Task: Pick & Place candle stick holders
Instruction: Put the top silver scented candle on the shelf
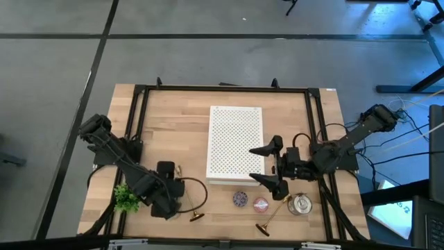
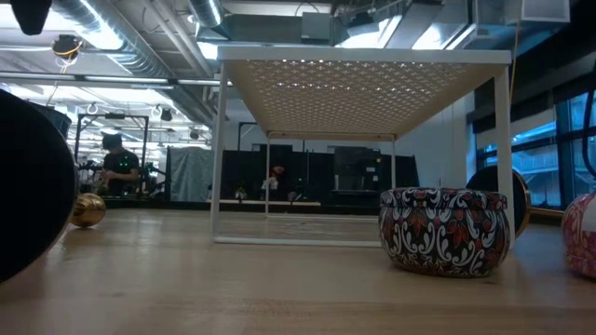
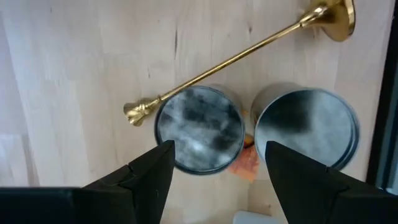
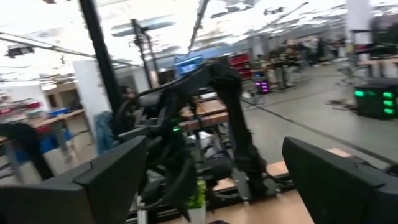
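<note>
One gold holder [image 1: 189, 198] lies flat on the desk [image 1: 177, 111] at the near edge, just beside the left gripper [image 1: 171, 206], jaws open. The left wrist view alone shows its stem [image 3: 233, 57] crossing above two round tins [image 3: 198, 129]. A second holder [image 1: 272, 217] lies near the right gripper [image 1: 272, 165], jaws spread wide beside the white rack [image 1: 236, 144]. The low view shows a patterned tin [image 2: 445, 231].
</note>
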Action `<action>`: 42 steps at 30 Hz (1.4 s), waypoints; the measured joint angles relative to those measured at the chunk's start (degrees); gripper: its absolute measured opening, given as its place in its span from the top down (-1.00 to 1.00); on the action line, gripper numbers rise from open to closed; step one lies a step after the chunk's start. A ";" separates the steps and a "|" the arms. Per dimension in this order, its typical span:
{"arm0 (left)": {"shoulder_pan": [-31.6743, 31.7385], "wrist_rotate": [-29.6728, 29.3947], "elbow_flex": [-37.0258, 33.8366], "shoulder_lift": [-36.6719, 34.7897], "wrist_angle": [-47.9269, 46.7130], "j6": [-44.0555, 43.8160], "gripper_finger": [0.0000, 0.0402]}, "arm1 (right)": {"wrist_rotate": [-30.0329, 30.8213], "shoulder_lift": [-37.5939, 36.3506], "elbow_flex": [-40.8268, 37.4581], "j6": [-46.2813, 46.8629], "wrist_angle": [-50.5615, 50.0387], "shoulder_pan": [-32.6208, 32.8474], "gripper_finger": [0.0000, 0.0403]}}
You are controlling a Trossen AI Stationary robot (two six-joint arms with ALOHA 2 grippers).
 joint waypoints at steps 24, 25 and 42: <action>5.37 1.20 -5.69 0.86 2.11 -6.09 -0.74 | 15.93 -2.73 0.02 -12.69 -2.91 3.70 -0.87; 6.01 1.35 -5.70 0.86 2.32 -6.14 -0.75 | 16.94 -2.87 0.04 -11.75 -5.42 3.80 -0.87; 5.15 0.66 -5.70 0.40 6.99 -17.29 -0.76 | 24.03 -2.97 0.02 -10.01 -9.32 4.37 -0.87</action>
